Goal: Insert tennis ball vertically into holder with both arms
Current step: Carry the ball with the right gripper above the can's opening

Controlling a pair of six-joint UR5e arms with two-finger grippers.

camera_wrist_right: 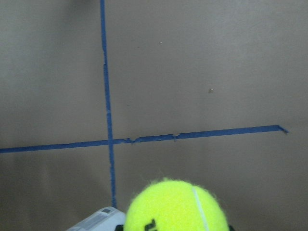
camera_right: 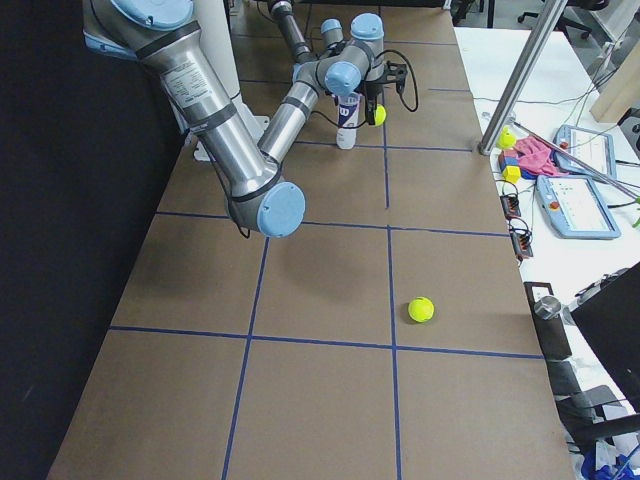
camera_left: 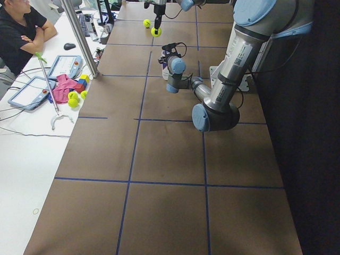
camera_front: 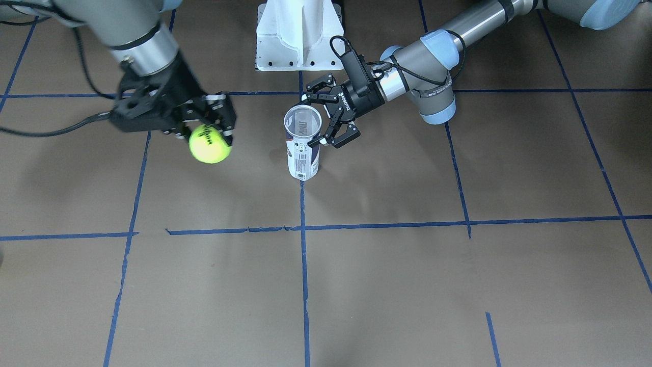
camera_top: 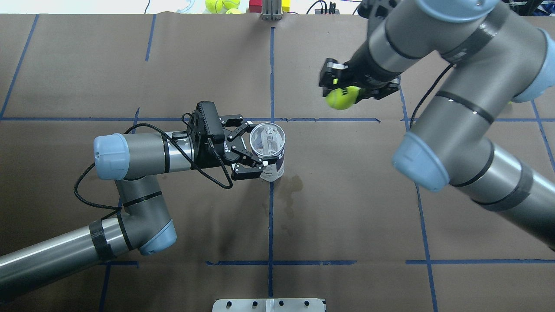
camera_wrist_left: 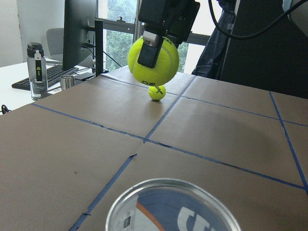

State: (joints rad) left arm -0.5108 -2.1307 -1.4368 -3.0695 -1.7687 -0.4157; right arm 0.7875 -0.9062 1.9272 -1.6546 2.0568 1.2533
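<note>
Hanging above the surface (camera_top: 130, 65), the tennis ball (camera_top: 341, 98) sits clamped in the right hand (camera_top: 347, 86), well apart from the holder (camera_top: 269, 149). The left hand (camera_top: 249, 149) grips the upright holder near the surface's middle. Only the side view shows a second ball (camera_right: 421, 309) lying toward the surface's right end. The holder's open mouth looks empty.

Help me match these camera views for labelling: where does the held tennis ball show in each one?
Front-facing: tennis ball, centre-left, in the right gripper.
Overhead: upper right.
Left side: top, far end.
Right side: top, beside the can.
Left wrist: top centre.
Right wrist: bottom edge.
Shared landmark: the upright can, held by the left gripper.
</note>
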